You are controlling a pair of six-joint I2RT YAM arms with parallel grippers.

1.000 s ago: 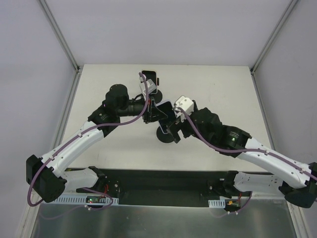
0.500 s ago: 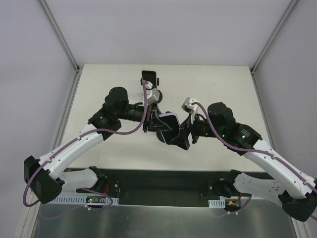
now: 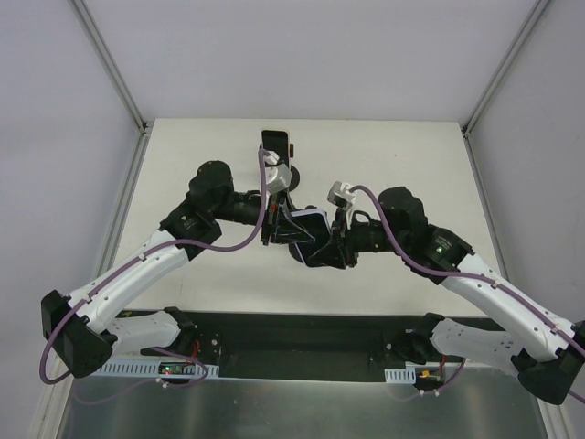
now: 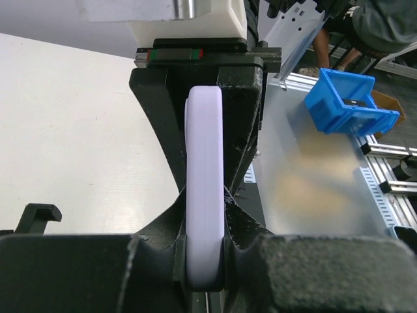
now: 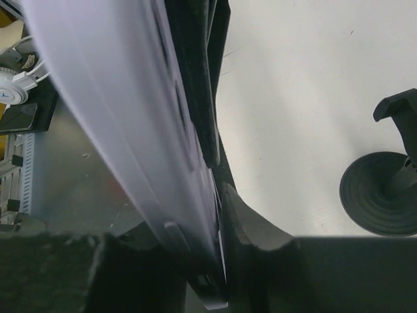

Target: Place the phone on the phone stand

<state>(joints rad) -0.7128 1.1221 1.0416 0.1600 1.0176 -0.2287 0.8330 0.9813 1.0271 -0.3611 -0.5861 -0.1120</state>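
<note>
Holding phone [image 3: 313,234] aloft mid-table, close by stand [image 5: 381,189]. Pinched across flat faces by left gripper [image 3: 277,222], right gripper [image 3: 340,240] still closing on it. Judged rigid, slick-cased, fairly light, screen fragile. Best gripped firmly across faces, near one end.

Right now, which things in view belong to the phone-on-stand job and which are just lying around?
Job: lavender phone, clamped by the left pincer, the right pincer still closing on it; black phone stand, phone not yet on it.
Lying about: second phone at the far edge of the table; blue bin off the table.
</note>
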